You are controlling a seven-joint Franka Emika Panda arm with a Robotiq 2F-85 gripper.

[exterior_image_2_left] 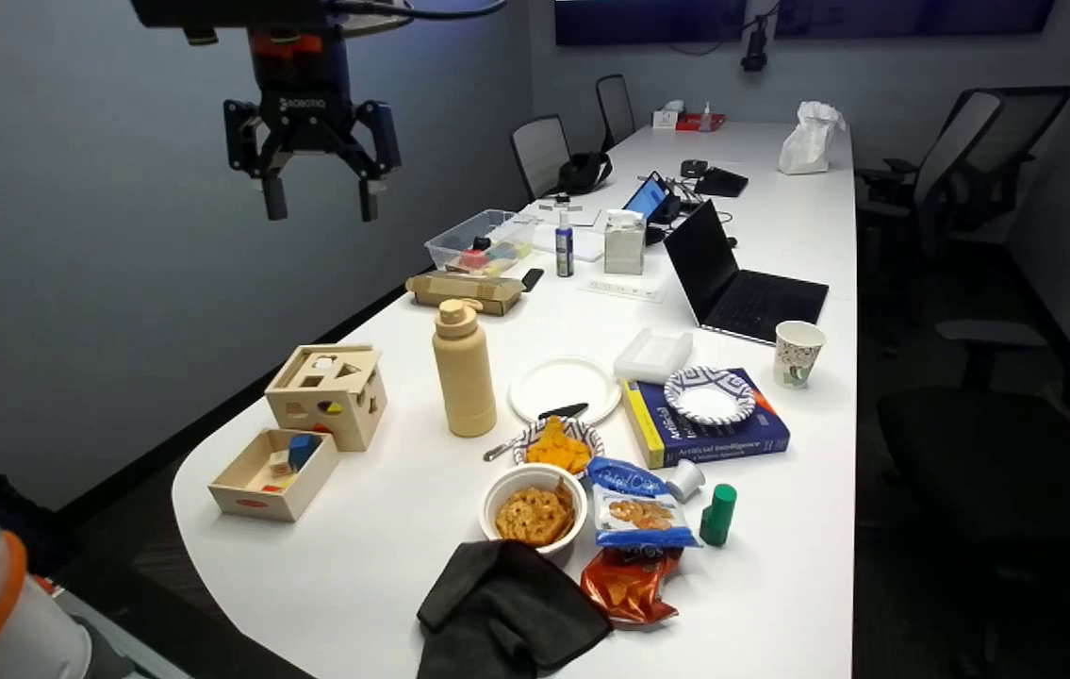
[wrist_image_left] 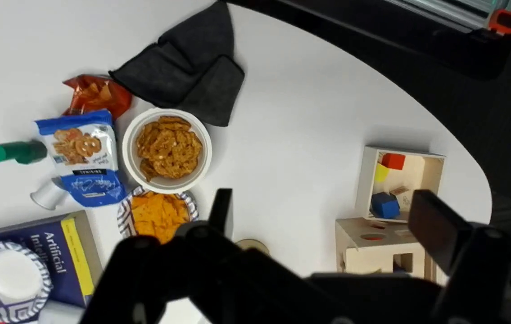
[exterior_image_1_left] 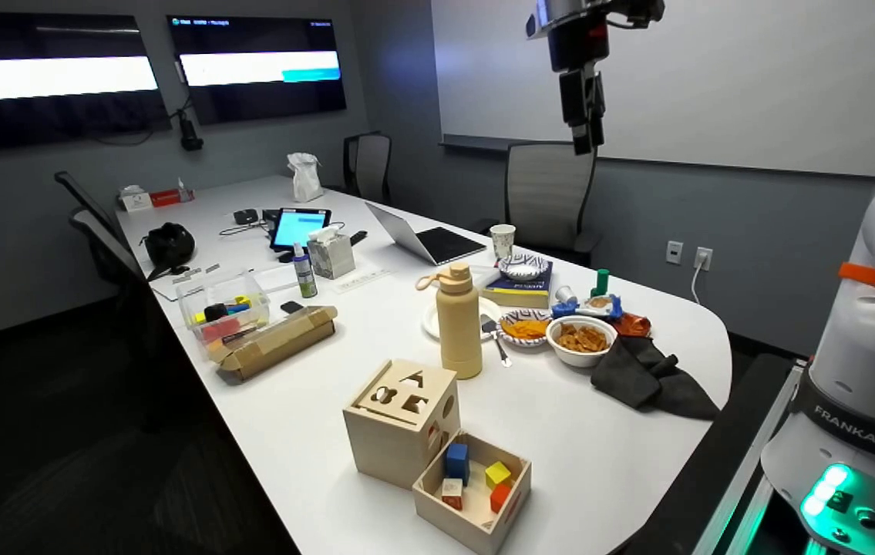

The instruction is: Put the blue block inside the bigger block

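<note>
The blue block (exterior_image_1_left: 457, 462) lies in the low open wooden tray (exterior_image_1_left: 449, 515) in both exterior views (exterior_image_2_left: 303, 450), and it also shows in the wrist view (wrist_image_left: 386, 205). The bigger block (exterior_image_1_left: 383, 447) is a pale wooden cube with cut-out holes in its top and sides. It stands against the tray in both exterior views (exterior_image_2_left: 346, 411) and is partly hidden by my gripper in the wrist view (wrist_image_left: 368, 258). My gripper (exterior_image_2_left: 321, 202) is open and empty, high above the table. It also shows in an exterior view (exterior_image_1_left: 587, 142) and the wrist view (wrist_image_left: 325, 209).
A yellow piece (exterior_image_1_left: 497, 474), a red piece (exterior_image_1_left: 500, 497) and a plain wooden piece (exterior_image_1_left: 452, 492) share the tray. A tall tan bottle (exterior_image_1_left: 459, 331) stands beside the bigger block. A snack bowl (exterior_image_1_left: 577, 356), black cloth (exterior_image_1_left: 649, 381) and cardboard box (exterior_image_1_left: 283, 343) are on the table.
</note>
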